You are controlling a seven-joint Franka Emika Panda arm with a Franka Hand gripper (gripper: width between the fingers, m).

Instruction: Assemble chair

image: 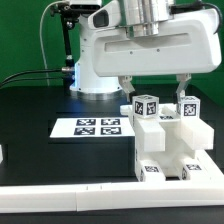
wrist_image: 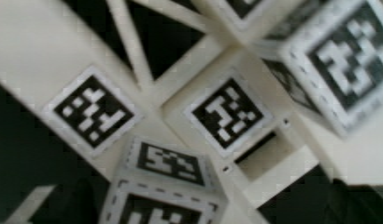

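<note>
The chair (image: 165,145) is a cluster of white blocky pieces with black-and-white tags at the exterior view's right, near the table's front. Two short tagged pieces stand up from its top, one (image: 147,105) in the middle and one (image: 188,108) further right. My gripper (image: 152,95) hangs just above, open, its two fingers (image: 127,92) wide apart on either side of the middle piece and holding nothing. The wrist view is filled by tilted white chair pieces (wrist_image: 223,110) with several tags, very close; my fingertips show at the bottom left and right corners there.
The marker board (image: 98,127) lies flat on the black table, left of the chair. A long white border rail (image: 60,200) runs along the front edge. The arm's white base (image: 95,60) stands at the back with cables to its left.
</note>
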